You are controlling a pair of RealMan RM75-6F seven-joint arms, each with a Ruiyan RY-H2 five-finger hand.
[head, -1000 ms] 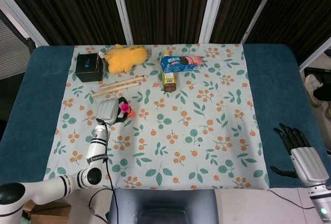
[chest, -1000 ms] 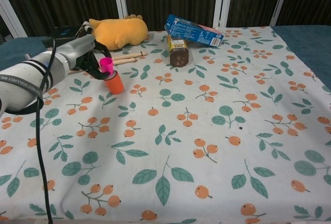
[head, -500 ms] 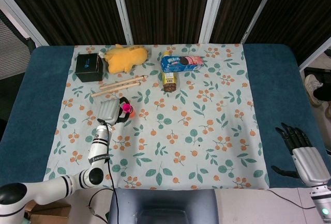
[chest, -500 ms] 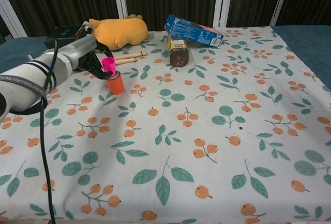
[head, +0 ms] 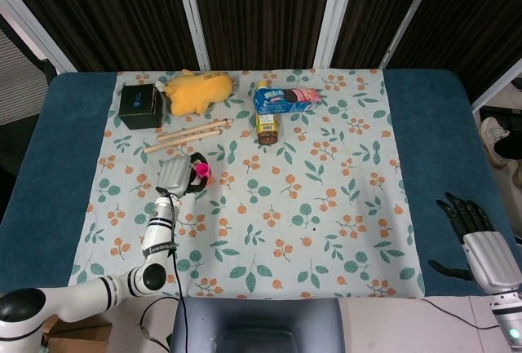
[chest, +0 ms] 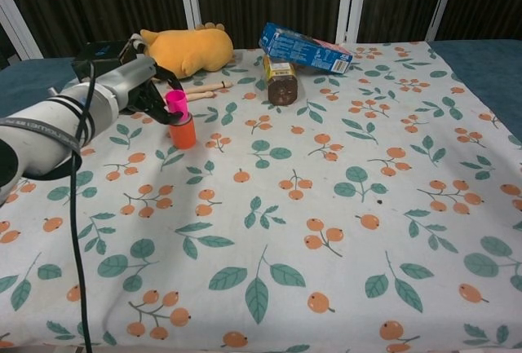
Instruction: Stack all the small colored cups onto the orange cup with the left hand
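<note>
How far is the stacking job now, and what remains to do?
In hand: the left hand holds the pink cup on top of the orange cup, not yet released. No other small cups are visible on the cloth, so only seating and letting go seem left. The right hand waits open off the cloth.

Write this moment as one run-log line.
left hand: holds pink cup on orange cup | right hand: open, idle

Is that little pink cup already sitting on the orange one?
Not yet: in the chest view the left hand still holds the pink cup at the orange cup's mouth.
</note>
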